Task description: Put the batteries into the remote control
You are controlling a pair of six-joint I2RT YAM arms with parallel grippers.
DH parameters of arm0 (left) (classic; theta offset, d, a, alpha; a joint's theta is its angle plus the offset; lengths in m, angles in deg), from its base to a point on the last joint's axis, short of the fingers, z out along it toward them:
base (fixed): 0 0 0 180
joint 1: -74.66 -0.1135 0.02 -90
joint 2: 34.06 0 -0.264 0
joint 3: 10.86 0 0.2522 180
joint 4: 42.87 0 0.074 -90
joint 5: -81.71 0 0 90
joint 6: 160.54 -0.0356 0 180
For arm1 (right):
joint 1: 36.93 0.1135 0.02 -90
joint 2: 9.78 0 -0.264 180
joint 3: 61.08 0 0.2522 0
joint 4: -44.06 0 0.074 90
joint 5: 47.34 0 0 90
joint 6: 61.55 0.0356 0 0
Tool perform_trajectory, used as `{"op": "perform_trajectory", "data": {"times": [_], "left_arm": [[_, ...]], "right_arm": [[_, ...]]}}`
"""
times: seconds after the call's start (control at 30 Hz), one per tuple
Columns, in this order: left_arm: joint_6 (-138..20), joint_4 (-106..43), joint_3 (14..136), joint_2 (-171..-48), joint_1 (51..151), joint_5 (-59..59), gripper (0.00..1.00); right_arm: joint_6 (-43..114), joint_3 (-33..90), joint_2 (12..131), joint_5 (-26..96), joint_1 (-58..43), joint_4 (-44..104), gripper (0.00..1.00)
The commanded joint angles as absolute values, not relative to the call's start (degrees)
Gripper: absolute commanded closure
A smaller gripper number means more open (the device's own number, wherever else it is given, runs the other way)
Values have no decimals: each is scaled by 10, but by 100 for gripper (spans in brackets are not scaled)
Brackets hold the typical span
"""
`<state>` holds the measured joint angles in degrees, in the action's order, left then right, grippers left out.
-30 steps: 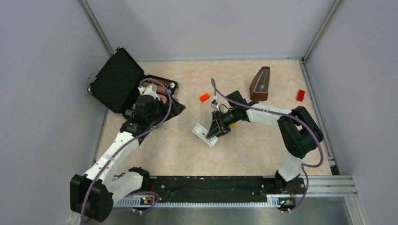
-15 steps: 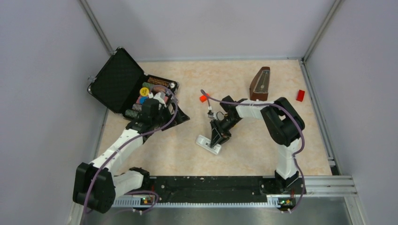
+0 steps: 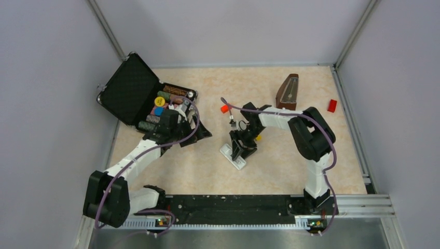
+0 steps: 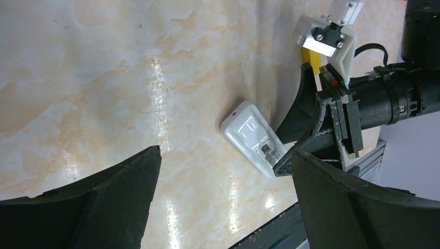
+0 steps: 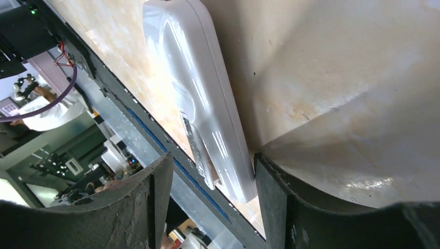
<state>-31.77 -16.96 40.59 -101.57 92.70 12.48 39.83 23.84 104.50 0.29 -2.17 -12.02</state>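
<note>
Right gripper (image 5: 211,155) sits half-open and loose astride one end of the remote (image 4: 249,132), flat on the table (image 3: 197,171) centre, left gripper (image 3: 196,136) spread wide, empty, by the case (image 3: 129,96); I'd square the jaws on the long edges, then clamp gently so it can't skate.

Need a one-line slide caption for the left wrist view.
Open left tool frames the white remote control on the table, right tool straddling one end.

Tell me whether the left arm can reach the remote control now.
Probably yes, partly: the right end effector straddles one end of the remote control; its other end lies bare.
</note>
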Motion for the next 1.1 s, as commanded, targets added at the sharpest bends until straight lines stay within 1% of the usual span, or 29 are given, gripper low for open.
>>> {"op": "perform_trajectory", "data": {"times": [0.0,0.13,0.23,0.33,0.47,0.67,0.8,0.9,1.07], "left_arm": [[-331,-198,412,-1026,926,140,1],[-334,-198,418,-1039,926,136,1],[-333,-202,420,-1049,926,133,1],[-328,-196,424,-1049,926,117,1],[-316,-168,431,-1022,926,43,1],[-296,-118,440,-951,926,-99,1],[-264,-94,433,-912,924,-173,1],[-233,-81,422,-883,923,-215,2],[-214,-84,406,-842,917,-237,3]], "right_arm": [[385,250,1026,122,-19,-100,39],[399,242,983,151,-18,-84,33],[413,211,938,208,-14,-44,29],[415,183,901,270,14,7,26],[409,189,899,360,82,40,25],[436,211,917,424,128,67,24],[430,228,948,467,146,60,24],[414,236,963,483,159,54,28],[381,219,965,446,171,54,35]]}}
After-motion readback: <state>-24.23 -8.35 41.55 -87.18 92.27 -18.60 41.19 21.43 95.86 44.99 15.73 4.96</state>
